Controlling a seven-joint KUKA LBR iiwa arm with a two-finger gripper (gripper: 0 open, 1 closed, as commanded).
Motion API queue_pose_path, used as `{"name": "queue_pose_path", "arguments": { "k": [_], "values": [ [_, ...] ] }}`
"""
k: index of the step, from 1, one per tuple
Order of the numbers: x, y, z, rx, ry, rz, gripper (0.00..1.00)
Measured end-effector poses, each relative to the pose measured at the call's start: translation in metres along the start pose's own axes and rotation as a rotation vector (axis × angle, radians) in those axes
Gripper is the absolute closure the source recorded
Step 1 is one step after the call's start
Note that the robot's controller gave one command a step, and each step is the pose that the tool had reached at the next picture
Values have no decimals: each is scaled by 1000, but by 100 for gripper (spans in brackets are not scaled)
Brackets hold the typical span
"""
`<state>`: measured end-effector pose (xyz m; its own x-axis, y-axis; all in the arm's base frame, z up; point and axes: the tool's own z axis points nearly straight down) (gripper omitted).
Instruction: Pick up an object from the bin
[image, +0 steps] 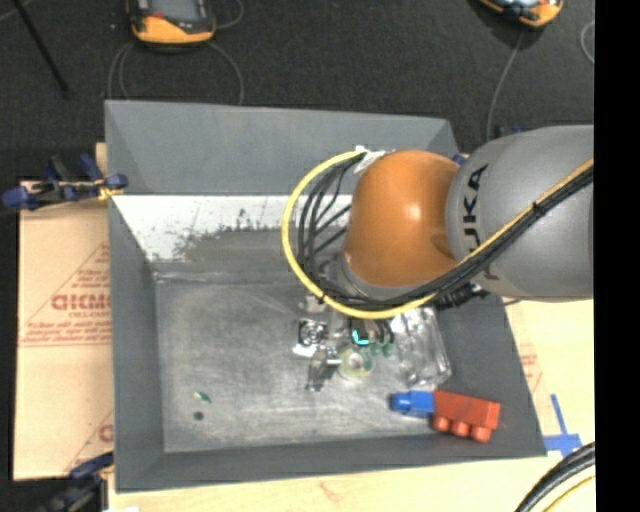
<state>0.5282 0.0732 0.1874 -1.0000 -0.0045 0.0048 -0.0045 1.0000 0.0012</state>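
You see the end effector (322, 352) low at the bin (220, 340) centre, beside a clear round piece (355, 365); red block (466, 412) near-right. Open or closed, you can't tell.

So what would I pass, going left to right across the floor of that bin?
Small green speck → gripper → pale round thing with a green tint → blue piece → red block. The clear plastic piece overlaps the blue one sideways, so it is left out.
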Motion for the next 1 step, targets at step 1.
{"name": "queue_pose_path", "arguments": {
  "k": [1],
  "values": [
    [-58,-42,116,-1,-14,15,0]
  ]
}}
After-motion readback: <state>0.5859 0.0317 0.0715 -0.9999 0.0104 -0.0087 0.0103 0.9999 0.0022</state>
